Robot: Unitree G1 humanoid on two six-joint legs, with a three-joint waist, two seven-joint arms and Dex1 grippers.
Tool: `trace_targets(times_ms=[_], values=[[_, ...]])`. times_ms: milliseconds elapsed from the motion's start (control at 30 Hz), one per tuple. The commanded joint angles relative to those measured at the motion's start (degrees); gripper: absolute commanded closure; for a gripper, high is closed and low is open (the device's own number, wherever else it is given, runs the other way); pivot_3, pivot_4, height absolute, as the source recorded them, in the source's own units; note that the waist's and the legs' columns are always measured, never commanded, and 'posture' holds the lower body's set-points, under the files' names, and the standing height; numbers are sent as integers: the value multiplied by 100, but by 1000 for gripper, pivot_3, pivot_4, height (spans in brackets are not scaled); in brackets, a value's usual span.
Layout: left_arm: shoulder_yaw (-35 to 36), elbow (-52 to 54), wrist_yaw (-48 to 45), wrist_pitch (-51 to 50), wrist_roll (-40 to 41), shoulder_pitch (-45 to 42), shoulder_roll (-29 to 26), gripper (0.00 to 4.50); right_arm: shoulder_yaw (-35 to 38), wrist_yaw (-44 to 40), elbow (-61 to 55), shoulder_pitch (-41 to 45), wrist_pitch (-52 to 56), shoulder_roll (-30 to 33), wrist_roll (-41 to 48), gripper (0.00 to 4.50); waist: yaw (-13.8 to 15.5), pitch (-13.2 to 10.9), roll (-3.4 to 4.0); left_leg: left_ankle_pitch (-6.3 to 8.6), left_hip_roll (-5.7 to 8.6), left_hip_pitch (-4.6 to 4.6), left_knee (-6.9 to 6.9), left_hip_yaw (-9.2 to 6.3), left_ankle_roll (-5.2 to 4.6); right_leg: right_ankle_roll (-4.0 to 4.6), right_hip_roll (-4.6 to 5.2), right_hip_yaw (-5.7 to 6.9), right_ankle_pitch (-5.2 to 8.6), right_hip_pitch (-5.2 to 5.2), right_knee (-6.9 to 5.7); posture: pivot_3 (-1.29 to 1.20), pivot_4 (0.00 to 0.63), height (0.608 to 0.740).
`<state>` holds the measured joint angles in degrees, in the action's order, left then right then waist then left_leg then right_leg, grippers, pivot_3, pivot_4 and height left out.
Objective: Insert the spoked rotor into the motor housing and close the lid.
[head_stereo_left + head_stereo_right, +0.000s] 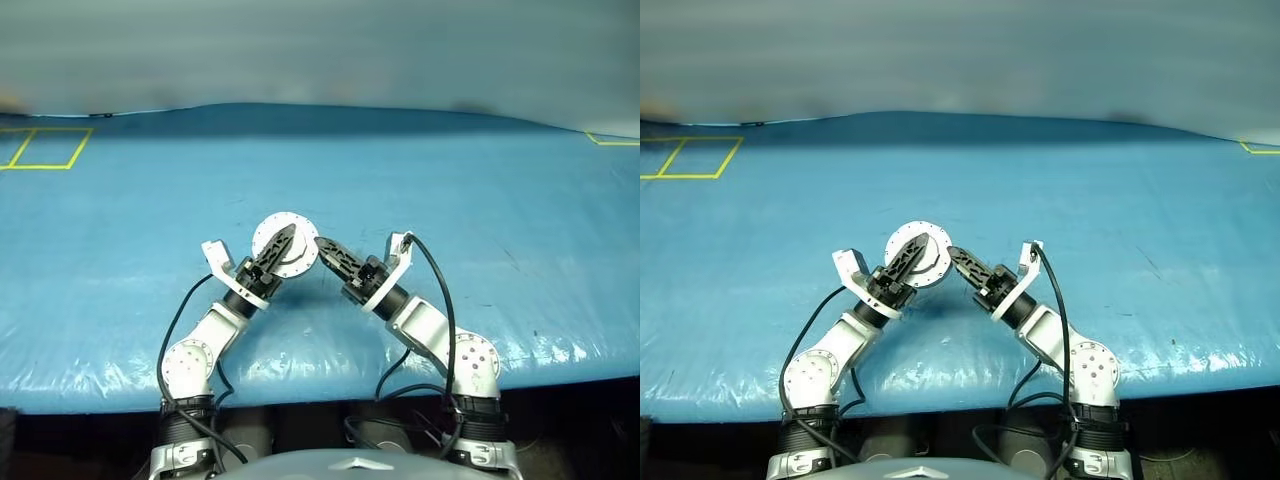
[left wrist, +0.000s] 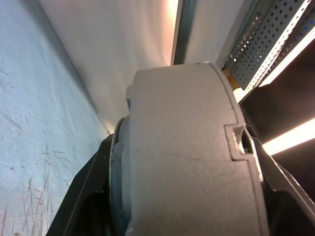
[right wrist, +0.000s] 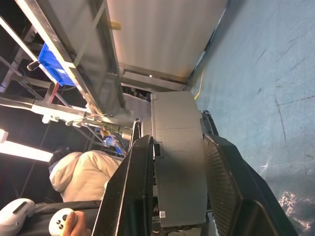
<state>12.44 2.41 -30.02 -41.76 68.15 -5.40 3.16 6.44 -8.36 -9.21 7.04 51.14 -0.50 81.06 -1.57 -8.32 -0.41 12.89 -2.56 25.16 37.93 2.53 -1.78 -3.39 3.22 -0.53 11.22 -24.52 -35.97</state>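
Motor housing point(image 1: 298, 238) is held up off the table, clasped from both sides at once, so neither arm is the nearer one: it sits right where the two meet.

Nearest the robot, the left end effector point(image 1: 277, 250) reaches up and inward. One dark finger lies across the plain round face of the housing, and in the left wrist view its fingers point(image 2: 88, 196) lie against both sides of the grey body, so I read it as clenched on the housing. The right end effector point(image 1: 330, 255) comes in from the other side at the rim. In the right wrist view its fingers point(image 3: 135, 187) press on the two flat faces, a firm grasp on the same part.

The housing stands on edge, its light round face with small rim holes turned toward the head camera and its axis running roughly toward the robot. I cannot tell whether that face is the lid, or whether the lid is fully seated.

With both end effectors on one part, the coming move probably turns on one letting go while the other carries the weight.

Below and beyond lies the blue table point(image 1: 480, 200), and yellow tape lines point(image 1: 45, 150) mark its far left corner. A person in a light jacket point(image 3: 83, 172) sits off past the table.
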Motion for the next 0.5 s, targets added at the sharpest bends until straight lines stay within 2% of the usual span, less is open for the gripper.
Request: trace_targets(times_ms=[33, 167, 267, 367, 500], values=[[-40, 32, 1, 26, -54, 24, 18, 2028, 41, 12, -165, 218, -157, -153, 161, 3402, 3, 0, 0, 0, 0, 0, 0, 0, 0, 0, 0, 0, 0, 0, 0, 0, 150, 740], [-8, 4, 99, 11, 17, -8, 73, 2028, 21, 15, -139, 243, -197, -136, 47, 3402, 4, 0, 0, 0, 1, 0, 1, 0, 0, 0, 0, -2, 0, 0, 0, 0, 150, 740], [51, -30, 195, 102, 20, -39, 127, 2028, -68, -126, -194, 255, -324, -50, -372, 3402, 5, 0, 0, 0, 1, 0, 1, 1, 0, -1, 0, -2, -1, 0, 0, 0, 150, 740], [90, -83, 279, 205, -24, -70, 155, 2028, -103, -485, -325, 218, -616, -37, -760, 2363, 6, 0, 0, 0, 1, 0, 2, 4, 0, -2, 0, -1, -1, 1, 0, 0, 150, 740], [156, -155, 369, 576, -228, -122, 256, 2028, 107, -418, -325, 250, -1356, -317, -1235, 1036, -1, 0, -1, 0, 0, -2, 2, 5, 0, -4, -3, -3, -2, 1, 0, 0, 150, 740]])
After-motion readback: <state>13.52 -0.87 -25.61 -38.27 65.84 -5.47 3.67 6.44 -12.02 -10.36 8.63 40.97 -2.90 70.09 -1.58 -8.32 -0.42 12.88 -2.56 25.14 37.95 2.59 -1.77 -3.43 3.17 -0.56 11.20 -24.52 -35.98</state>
